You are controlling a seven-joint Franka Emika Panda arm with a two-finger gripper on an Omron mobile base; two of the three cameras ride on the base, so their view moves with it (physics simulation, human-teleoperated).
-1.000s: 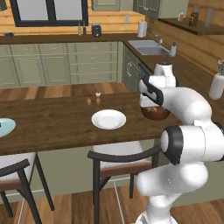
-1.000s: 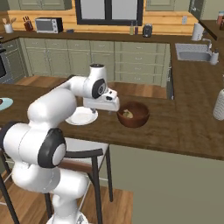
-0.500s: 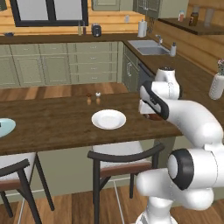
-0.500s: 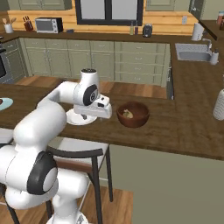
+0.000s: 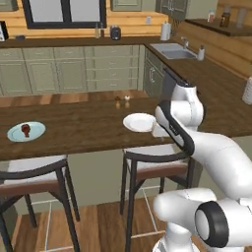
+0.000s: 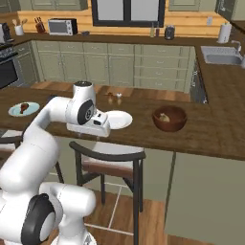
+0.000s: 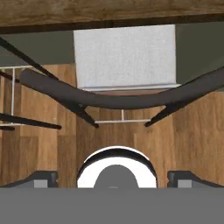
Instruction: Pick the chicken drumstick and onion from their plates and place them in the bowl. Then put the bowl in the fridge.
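The dark reddish-brown bowl [image 6: 169, 118] stands on the wooden counter with the pale onion [image 6: 163, 116] inside it. To its left lies the bare white plate [image 6: 117, 119] [image 5: 139, 122]. At the counter's far left, the light blue plate [image 5: 25, 132] [image 6: 24, 109] carries the chicken drumstick [image 5: 25, 129] [image 6: 22, 107]. My gripper [image 6: 89, 133] [image 5: 160, 131] [image 7: 113, 177] hangs at the counter's front edge beside the white plate, pointing down at a stool, open and empty. In the left base view my arm hides the bowl. The fridge is out of view.
Two dark-framed stools [image 5: 152, 165] [image 5: 27, 172] stand under the counter's front edge. Small shakers [image 6: 114, 97] sit at the counter's back edge behind the white plate. A sink [image 6: 222, 58] and green cabinets [image 6: 119, 64] line the far wall.
The whole scene has slid rightward in both base views, so the base has moved left. My open gripper has swung from the bowl past the white plate to the counter's front edge.
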